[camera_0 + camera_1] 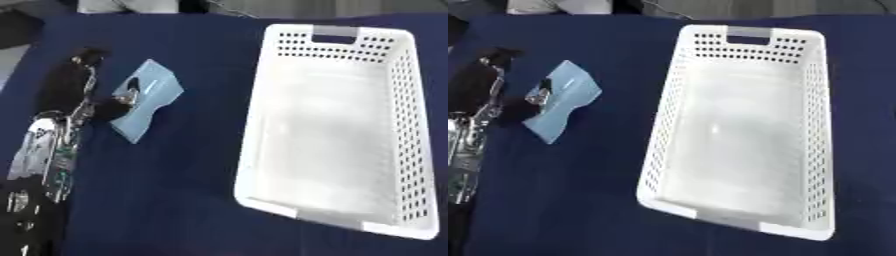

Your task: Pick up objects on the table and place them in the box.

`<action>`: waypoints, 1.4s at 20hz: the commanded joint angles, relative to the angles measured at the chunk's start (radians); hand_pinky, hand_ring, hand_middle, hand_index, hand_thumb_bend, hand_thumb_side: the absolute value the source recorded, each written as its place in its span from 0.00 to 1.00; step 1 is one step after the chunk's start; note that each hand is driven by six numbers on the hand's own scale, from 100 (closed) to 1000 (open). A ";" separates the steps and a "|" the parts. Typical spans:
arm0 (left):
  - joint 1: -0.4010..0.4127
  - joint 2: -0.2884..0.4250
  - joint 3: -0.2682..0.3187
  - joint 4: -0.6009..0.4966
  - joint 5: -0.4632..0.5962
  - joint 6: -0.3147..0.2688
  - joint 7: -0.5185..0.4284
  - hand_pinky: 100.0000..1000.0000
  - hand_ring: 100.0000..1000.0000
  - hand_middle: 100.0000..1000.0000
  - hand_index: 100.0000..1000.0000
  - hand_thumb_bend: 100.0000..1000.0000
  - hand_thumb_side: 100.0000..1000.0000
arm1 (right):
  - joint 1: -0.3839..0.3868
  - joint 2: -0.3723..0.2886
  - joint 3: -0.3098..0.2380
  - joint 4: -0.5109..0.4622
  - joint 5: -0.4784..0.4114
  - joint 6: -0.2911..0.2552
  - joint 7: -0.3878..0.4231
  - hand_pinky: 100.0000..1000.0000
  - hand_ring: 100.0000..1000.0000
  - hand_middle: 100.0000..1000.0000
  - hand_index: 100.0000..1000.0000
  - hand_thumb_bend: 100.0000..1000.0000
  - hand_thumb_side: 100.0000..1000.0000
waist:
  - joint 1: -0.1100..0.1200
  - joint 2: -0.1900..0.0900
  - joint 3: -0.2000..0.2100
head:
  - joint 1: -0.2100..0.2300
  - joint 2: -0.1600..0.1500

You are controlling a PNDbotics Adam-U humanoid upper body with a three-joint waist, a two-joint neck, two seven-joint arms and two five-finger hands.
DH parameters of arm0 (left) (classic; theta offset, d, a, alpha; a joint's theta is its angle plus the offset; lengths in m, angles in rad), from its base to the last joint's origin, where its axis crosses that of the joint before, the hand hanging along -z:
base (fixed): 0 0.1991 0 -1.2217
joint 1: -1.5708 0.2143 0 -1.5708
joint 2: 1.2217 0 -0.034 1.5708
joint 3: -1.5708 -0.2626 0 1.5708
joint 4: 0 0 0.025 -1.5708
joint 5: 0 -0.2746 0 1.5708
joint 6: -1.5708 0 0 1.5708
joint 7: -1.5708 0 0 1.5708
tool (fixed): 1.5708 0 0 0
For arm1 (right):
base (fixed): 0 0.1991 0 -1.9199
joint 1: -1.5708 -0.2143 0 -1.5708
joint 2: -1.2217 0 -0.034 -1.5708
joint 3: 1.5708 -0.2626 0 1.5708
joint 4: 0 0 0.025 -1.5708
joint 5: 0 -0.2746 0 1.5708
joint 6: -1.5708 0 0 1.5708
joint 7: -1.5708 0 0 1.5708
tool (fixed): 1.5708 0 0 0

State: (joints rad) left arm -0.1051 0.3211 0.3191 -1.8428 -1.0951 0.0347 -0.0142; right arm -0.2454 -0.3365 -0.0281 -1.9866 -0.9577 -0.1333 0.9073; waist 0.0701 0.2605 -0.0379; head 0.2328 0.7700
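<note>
Robot hand (pixel 105 102) seemingly gripping blue packet (pixel 150 97)

One white basket (pixel 262 150) stands on the table, and one pale blue packet (pixel 149 97) lies well apart from it.

I see a table (pixel 166 200) covered in dark blue cloth. A white perforated basket (pixel 341 125) sits on its right half, running from far edge toward near edge. A light blue flat packet (pixel 149 97) lies toward the left edge.
</note>
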 commanded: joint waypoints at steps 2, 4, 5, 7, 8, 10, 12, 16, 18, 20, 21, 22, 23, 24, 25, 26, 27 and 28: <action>0.005 0.027 0.008 -0.019 0.198 -0.008 0.076 0.46 0.62 0.73 0.85 0.00 1.00 | 0.000 -0.015 -0.001 -0.013 0.005 -0.004 0.000 0.83 0.72 0.82 1.00 0.00 0.74 | -0.003 -0.017 0.003 | -0.008 0.000; 0.011 0.029 0.013 -0.007 0.270 -0.017 0.102 0.45 0.61 0.73 0.85 0.00 1.00 | 0.001 -0.015 -0.001 -0.013 0.005 -0.005 0.000 0.83 0.72 0.82 1.00 0.00 0.74 | -0.003 -0.017 0.005 | -0.011 0.000; 0.014 0.031 0.014 -0.002 0.294 -0.023 0.110 0.45 0.61 0.73 0.85 0.00 1.00 | 0.001 -0.016 -0.001 -0.013 0.006 -0.005 0.000 0.83 0.72 0.82 1.00 0.00 0.74 | -0.003 -0.017 0.005 | -0.012 0.000; 0.016 0.034 0.015 0.007 0.319 -0.037 0.115 0.46 0.62 0.73 0.85 0.00 1.00 | 0.001 -0.016 -0.001 -0.013 0.006 -0.006 0.000 0.83 0.72 0.82 1.00 0.00 0.74 | -0.003 -0.017 0.005 | -0.014 0.000; 0.016 0.035 0.014 0.009 0.324 -0.044 0.113 0.47 0.62 0.73 0.85 0.00 1.00 | 0.000 -0.016 -0.001 -0.013 0.006 -0.006 0.000 0.83 0.72 0.82 1.00 0.00 0.74 | -0.003 -0.017 0.005 | -0.016 0.000; 0.017 0.038 0.009 0.012 0.321 -0.063 0.101 0.49 0.64 0.75 0.86 0.12 0.96 | 0.000 -0.017 0.000 -0.013 0.006 -0.006 0.000 0.83 0.72 0.82 1.00 0.00 0.74 | -0.002 -0.017 0.004 | -0.019 0.000; 0.017 0.041 0.000 0.014 0.302 -0.093 0.070 0.50 0.65 0.75 0.87 0.18 0.92 | -0.002 -0.018 0.001 -0.013 0.005 -0.006 0.000 0.83 0.72 0.82 1.00 0.00 0.74 | -0.001 -0.017 0.002 | -0.024 0.000; 0.014 0.050 -0.021 0.024 0.251 -0.172 -0.010 0.56 0.69 0.78 0.89 0.63 0.54 | -0.007 -0.018 0.004 -0.013 0.001 -0.003 0.000 0.83 0.72 0.82 1.00 0.00 0.74 | 0.002 -0.017 -0.007 | -0.032 0.000; 0.011 0.055 -0.025 0.030 0.227 -0.206 -0.045 0.60 0.72 0.81 0.92 0.78 0.45 | -0.009 -0.019 0.005 -0.013 0.000 -0.002 0.000 0.83 0.72 0.82 1.00 0.00 0.74 | 0.003 -0.016 -0.010 | -0.034 0.000; 0.007 0.059 -0.026 0.037 0.207 -0.228 -0.072 0.62 0.73 0.82 0.92 0.82 0.42 | -0.011 -0.020 0.006 -0.013 -0.001 -0.001 0.000 0.83 0.72 0.82 1.00 0.00 0.74 | 0.004 -0.015 -0.012 | -0.037 0.000; 0.006 0.059 -0.026 0.039 0.201 -0.236 -0.081 0.63 0.74 0.82 0.93 0.83 0.41 | -0.011 -0.020 0.006 -0.013 -0.001 -0.001 0.000 0.83 0.72 0.82 1.00 0.00 0.74 | 0.005 -0.014 -0.012 | -0.038 0.000; 0.006 0.059 -0.026 0.042 0.196 -0.242 -0.089 0.63 0.74 0.82 0.93 0.83 0.42 | -0.012 -0.021 0.006 -0.013 -0.001 -0.001 0.000 0.83 0.72 0.82 1.00 0.00 0.74 | 0.005 -0.014 -0.013 | -0.038 0.000; 0.005 0.059 -0.025 0.043 0.192 -0.246 -0.093 0.63 0.74 0.82 0.93 0.82 0.42 | -0.012 -0.021 0.006 -0.013 -0.001 -0.001 0.000 0.83 0.72 0.82 1.00 0.00 0.74 | 0.005 -0.013 -0.013 | -0.039 0.000; 0.005 0.058 -0.024 0.045 0.189 -0.248 -0.097 0.63 0.74 0.82 0.93 0.82 0.42 | -0.013 -0.021 0.007 -0.013 -0.001 -0.001 0.000 0.83 0.72 0.82 1.00 0.00 0.74 | 0.006 -0.013 -0.014 | -0.040 0.000; 0.004 0.057 -0.023 0.047 0.186 -0.249 -0.099 0.63 0.74 0.82 0.93 0.79 0.43 | -0.013 -0.021 0.007 -0.013 -0.001 -0.001 0.000 0.83 0.72 0.82 1.00 0.00 0.74 | 0.006 -0.013 -0.015 | -0.041 0.000; 0.004 0.057 -0.022 0.049 0.182 -0.248 -0.101 0.63 0.74 0.82 0.92 0.79 0.44 | -0.014 -0.021 0.007 -0.013 -0.001 -0.002 0.000 0.83 0.72 0.82 1.00 0.00 0.74 | 0.006 -0.012 -0.016 | -0.041 0.000; 0.004 0.056 -0.022 0.051 0.178 -0.247 -0.102 0.63 0.74 0.82 0.92 0.77 0.46 | -0.015 -0.021 0.007 -0.013 -0.002 -0.002 0.000 0.83 0.72 0.82 1.00 0.00 0.74 | 0.006 -0.012 -0.017 | -0.041 0.000; 0.004 0.056 -0.021 0.053 0.174 -0.246 -0.103 0.63 0.74 0.82 0.92 0.78 0.45 | -0.016 -0.021 0.007 -0.013 -0.003 -0.001 0.000 0.83 0.72 0.82 1.00 0.00 0.74 | 0.006 -0.012 -0.017 | -0.041 0.000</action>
State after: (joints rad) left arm -0.0958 0.3431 0.2937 -1.7821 -0.9136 -0.2100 -0.1130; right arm -0.2477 -0.3376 -0.0191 -1.9866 -0.9565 -0.1333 0.9072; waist 0.0772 0.2604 -0.0540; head 0.2016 0.7700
